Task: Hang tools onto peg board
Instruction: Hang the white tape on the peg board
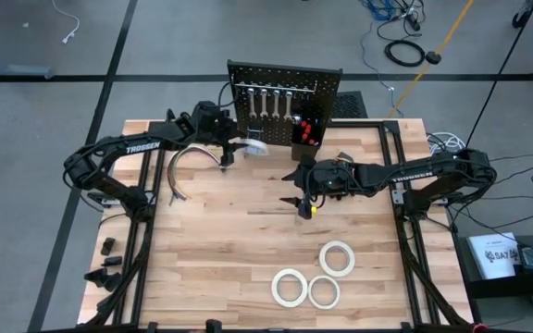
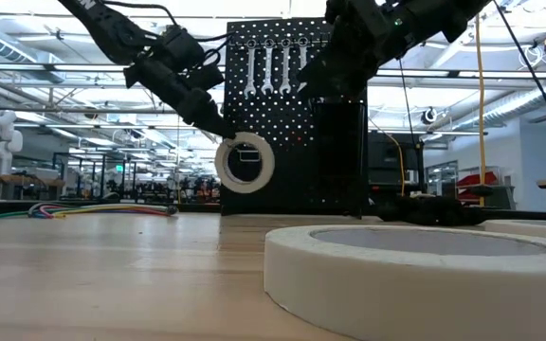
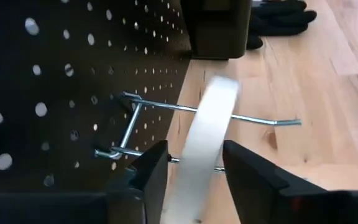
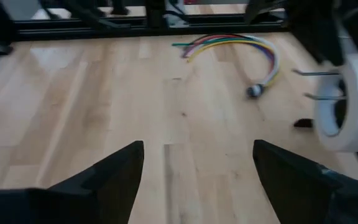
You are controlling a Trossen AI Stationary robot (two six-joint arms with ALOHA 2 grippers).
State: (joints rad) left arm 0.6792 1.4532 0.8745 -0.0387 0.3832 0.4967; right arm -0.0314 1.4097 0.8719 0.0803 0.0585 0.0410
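The black peg board (image 1: 283,104) stands upright at the table's far edge. Silver wrenches (image 1: 268,102) hang on its hooks, and red-handled tools (image 1: 305,132) stick out of its small bin. My left gripper (image 3: 194,165) is at the board's lower left, opening around a white tape roll (image 1: 255,145). A two-pronged metal hook (image 3: 253,119) passes through the roll's hole. My right gripper (image 4: 197,155) hovers open over the table's middle (image 1: 302,202), holding nothing. Three more tape rolls (image 1: 337,259) lie flat near the table's near right. My left gripper has the tape roll's band (image 3: 197,155) between its two opening fingers, one on each flat side, across the band's width. The fingers (image 2: 218,126) meet the roll's upper edge, slanting down from the table's left. The roll is upright and clear of the table, its hole over the hook's prongs.
A curved tube with coloured wires (image 1: 181,171) lies on the table's left, below my left arm. A black glove (image 3: 278,15) lies by the board's foot. Bare wood (image 1: 220,259) spreads across the near left of the table. Small black parts (image 1: 107,264) sit along its left edge.
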